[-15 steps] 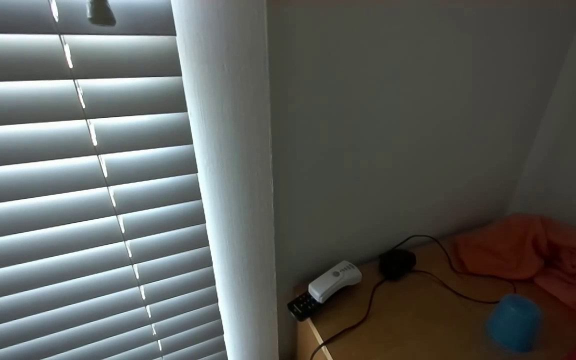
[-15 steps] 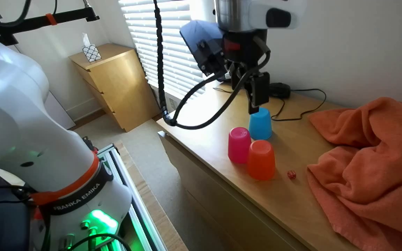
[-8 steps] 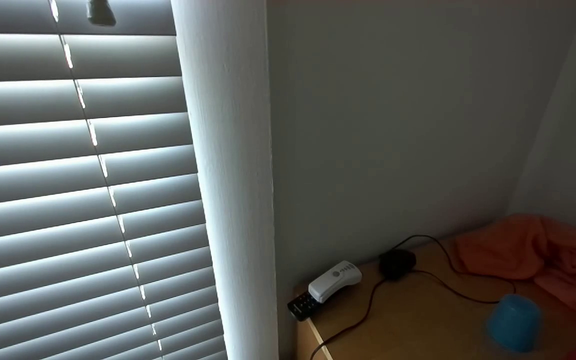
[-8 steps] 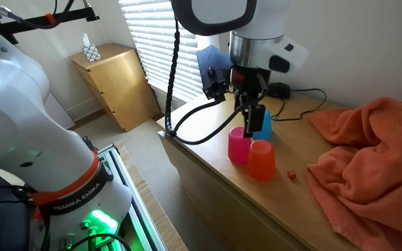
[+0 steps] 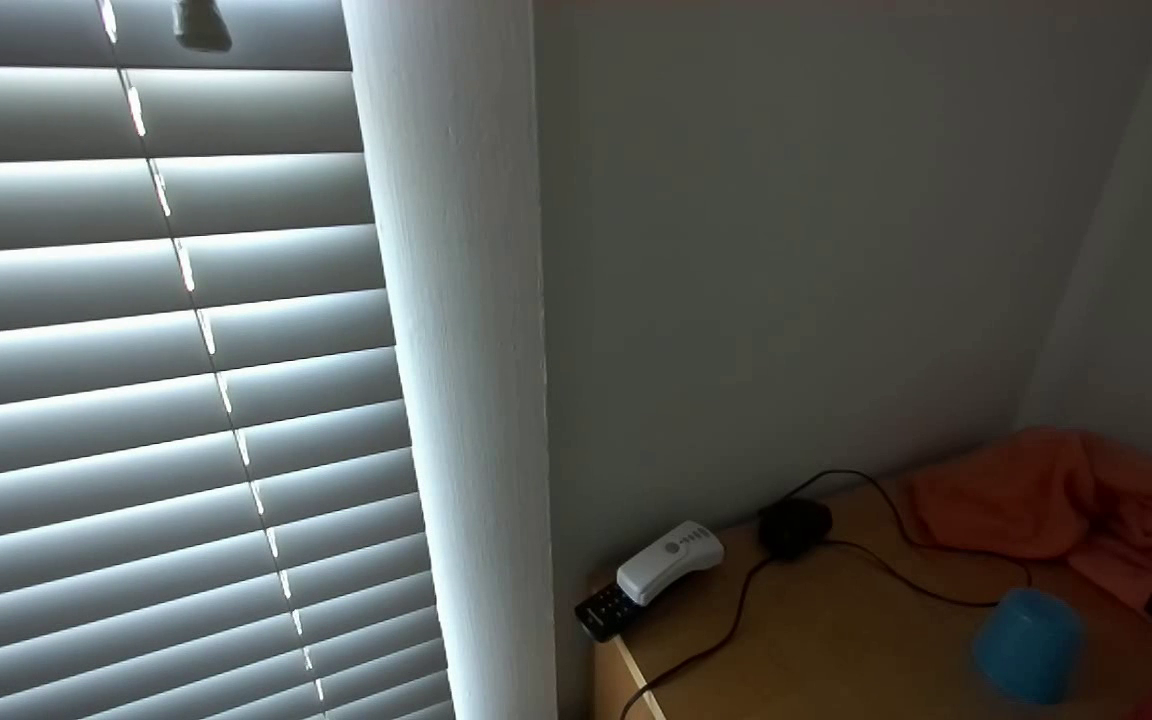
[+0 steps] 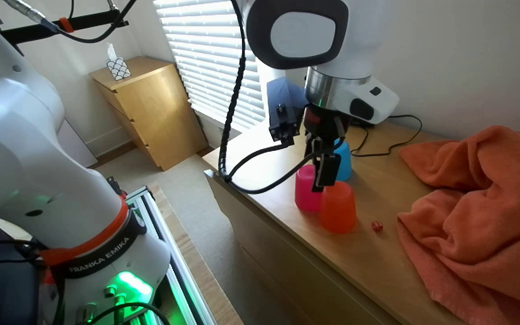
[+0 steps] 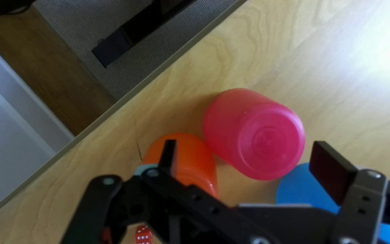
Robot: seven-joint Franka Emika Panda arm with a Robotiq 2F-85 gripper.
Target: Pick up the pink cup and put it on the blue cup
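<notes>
"Which step?"
"The grasp, I judge: my pincer (image 7: 245,161) is spread and empty, near the upturned pink cup (image 7: 259,132) by the robot-side edge of the dresser top (image 6: 377,266). Next I should centre, lower, squeeze."
"Obstacles?"
"The orange cup (image 7: 194,156) and blue cup (image 7: 301,186) crowd my fingers (image 7: 330,173); how low those reach, I can't quite tell. A red die (image 6: 377,226) lies towards the towel (image 6: 490,216)."

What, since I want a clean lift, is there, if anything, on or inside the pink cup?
In the wrist view, nothing sits on the pink cup. It stands upside down, so its inside is covered and cannot be seen.
</notes>
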